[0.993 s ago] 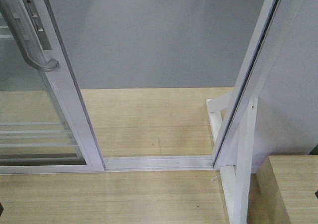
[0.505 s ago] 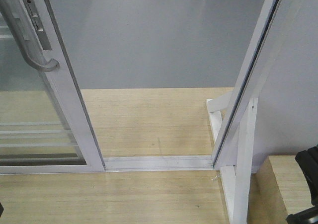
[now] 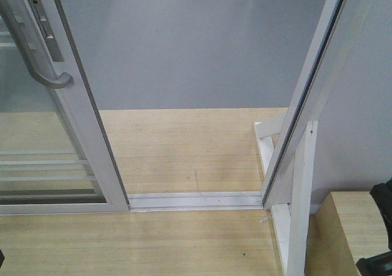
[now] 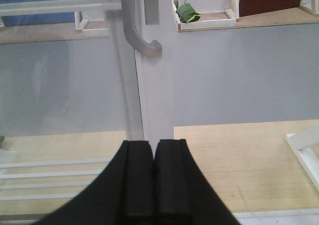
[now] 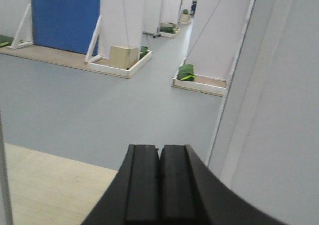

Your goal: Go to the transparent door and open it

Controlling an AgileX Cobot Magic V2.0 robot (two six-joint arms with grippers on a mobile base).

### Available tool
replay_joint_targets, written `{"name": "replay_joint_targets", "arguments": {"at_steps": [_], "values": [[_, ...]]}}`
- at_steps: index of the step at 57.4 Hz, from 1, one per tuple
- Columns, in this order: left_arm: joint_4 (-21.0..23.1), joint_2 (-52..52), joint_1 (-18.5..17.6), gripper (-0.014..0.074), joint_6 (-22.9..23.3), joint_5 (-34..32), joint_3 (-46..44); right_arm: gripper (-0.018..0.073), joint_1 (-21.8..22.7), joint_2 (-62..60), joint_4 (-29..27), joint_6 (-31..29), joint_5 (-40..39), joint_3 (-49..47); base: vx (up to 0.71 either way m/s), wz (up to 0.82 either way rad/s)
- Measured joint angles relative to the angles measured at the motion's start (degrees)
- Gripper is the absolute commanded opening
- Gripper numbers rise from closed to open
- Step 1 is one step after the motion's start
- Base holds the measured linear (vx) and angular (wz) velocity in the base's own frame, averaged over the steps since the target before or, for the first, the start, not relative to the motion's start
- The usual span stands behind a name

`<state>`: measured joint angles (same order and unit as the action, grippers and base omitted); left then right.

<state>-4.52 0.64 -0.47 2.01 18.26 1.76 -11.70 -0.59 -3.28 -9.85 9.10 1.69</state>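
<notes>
The transparent door [image 3: 37, 135] stands at the left of the front view, its white frame upright [image 3: 86, 123] slid aside from the doorway. Its grey curved handle [image 3: 37, 62] sits high on that upright. In the left wrist view the same upright [image 4: 154, 95] and handle [image 4: 135, 30] rise straight ahead, well beyond my left gripper [image 4: 153, 150], which is shut on nothing. My right gripper [image 5: 159, 152] is also shut and empty, facing the grey floor through the doorway. A black part of my right arm [image 3: 383, 227] shows at the front view's lower right corner.
A white jamb [image 3: 306, 104] with a slanted white brace [image 3: 300, 196] bounds the doorway on the right. A floor track [image 3: 196, 199] crosses the threshold. A wooden box [image 3: 349, 227] sits at lower right. Beyond are a blue panel [image 5: 65, 15] and green bags [image 5: 187, 73].
A black part of my right arm came into the lower right corner of the front view, then shifted slightly right. The door and handle have not moved.
</notes>
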Motion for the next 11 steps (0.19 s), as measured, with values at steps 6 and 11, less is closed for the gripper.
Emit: {"name": "replay_joint_targets", "arguments": {"at_steps": [6, 11], "values": [[0.0, 0.0, 0.0, -0.0006, 0.0, 0.0, 0.0, -0.0004, 3.5, -0.1, 0.0, 0.0, 0.0, 0.0, 0.00, 0.00], [0.0, 0.0, 0.0, -0.0006, 0.0, 0.0, 0.0, -0.0004, 5.0, -0.1, 0.0, 0.0, 0.0, 0.0, 0.00, 0.00]]}}
